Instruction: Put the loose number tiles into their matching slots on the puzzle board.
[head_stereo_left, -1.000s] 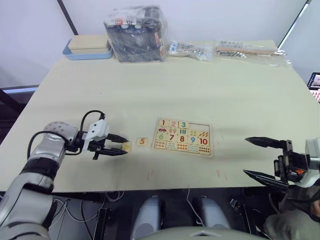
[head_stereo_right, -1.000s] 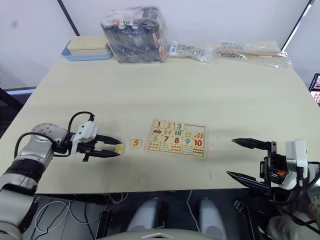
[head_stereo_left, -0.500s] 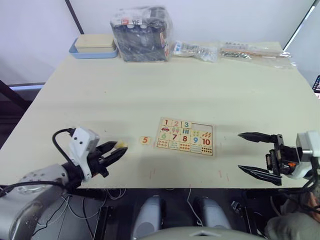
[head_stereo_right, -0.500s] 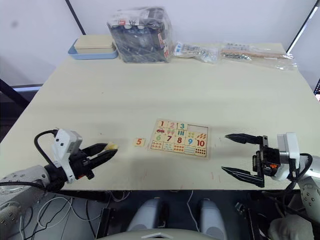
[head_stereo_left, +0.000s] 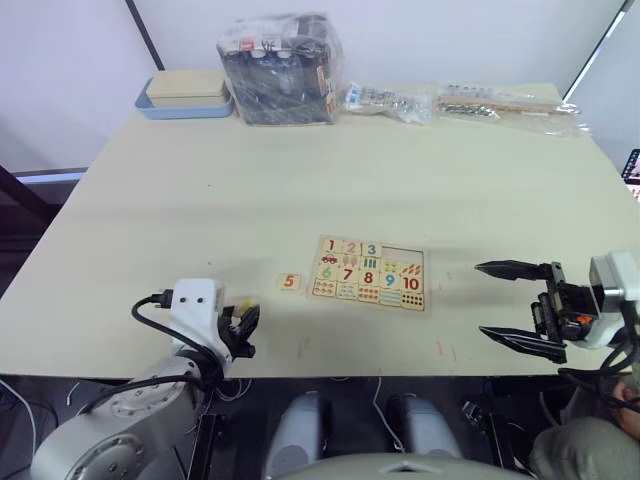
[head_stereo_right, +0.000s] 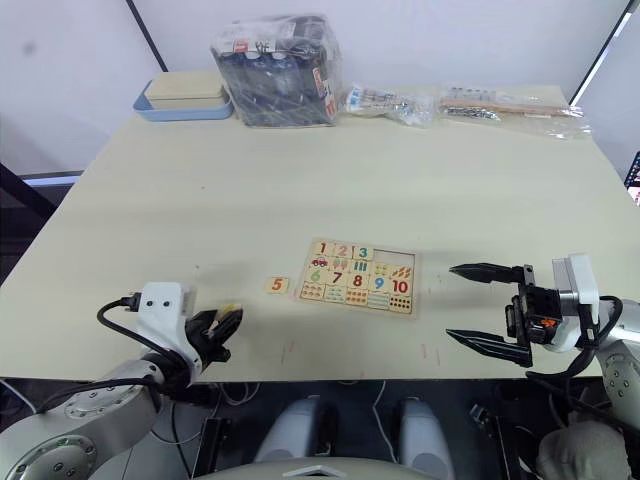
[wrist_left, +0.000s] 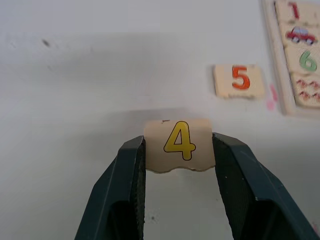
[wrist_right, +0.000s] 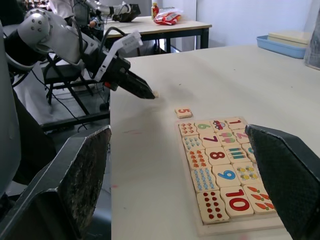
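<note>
at the lower left of the head view the left hand (wrist_left: 179, 150) is clamped on the 4 tile (wrist_left: 180, 145), its two fingers pressing the tile's side edges, the yellow digit facing the wrist camera, held above the counter (head_stereo_left: 300, 180) near its front edge. at the lower right the right hand (head_stereo_left: 515, 305) is spread wide with nothing between its fingers, just off the board's right side. a little farther in, the 5 tile (head_stereo_left: 290, 282) lies flat on the counter just left of the puzzle board (head_stereo_left: 368, 273). the board's top row holds 1, 2 and 3, and the slots (head_stereo_left: 402, 252) at its right end are bare. along the far edge sit a blue-rimmed box (head_stereo_left: 183, 92), a wrapped dark bundle (head_stereo_left: 280, 68) and clear bags (head_stereo_left: 460, 100).
</note>
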